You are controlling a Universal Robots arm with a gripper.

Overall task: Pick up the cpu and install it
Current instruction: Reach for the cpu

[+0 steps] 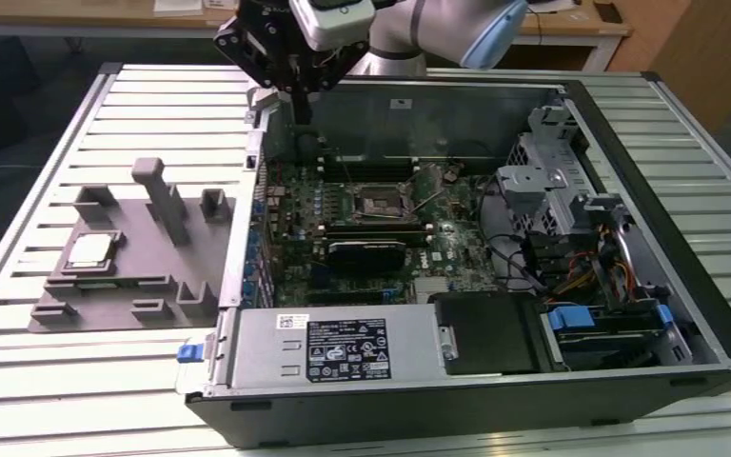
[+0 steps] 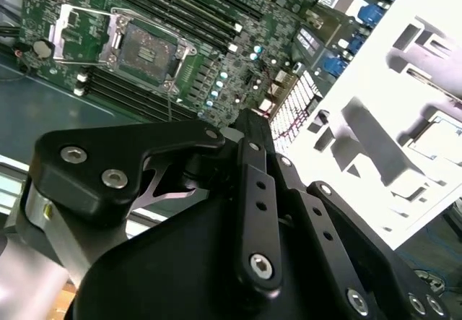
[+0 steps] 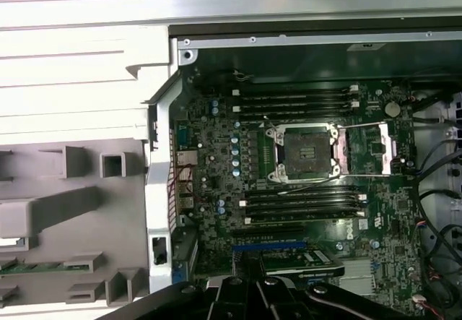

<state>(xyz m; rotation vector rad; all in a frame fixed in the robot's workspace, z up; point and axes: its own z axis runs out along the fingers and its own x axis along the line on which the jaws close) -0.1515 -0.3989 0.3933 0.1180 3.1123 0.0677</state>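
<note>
Pick-up step, not yet begun; the gripper point(image 1: 301, 107) hangs over the case's point(image 1: 442, 114) rear corner, jaws seemingly closed and empty; the cpu point(image 1: 90, 250) lies flat on the fixture point(image 1: 111, 314), well apart; grasping it calls for parted jaws; the socket point(image 1: 379, 202) stands open.

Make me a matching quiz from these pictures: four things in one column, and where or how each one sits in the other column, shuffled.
Things:
1 cpu
2 socket
3 gripper
4 power supply

Places or states:
A open and empty, on the motherboard
B above the far corner of the case, at the exterior view's left
C lying on the grey fixture beside the case
D along the case's near side, bearing a label

Pairs: 1-C, 2-A, 3-B, 4-D
</note>
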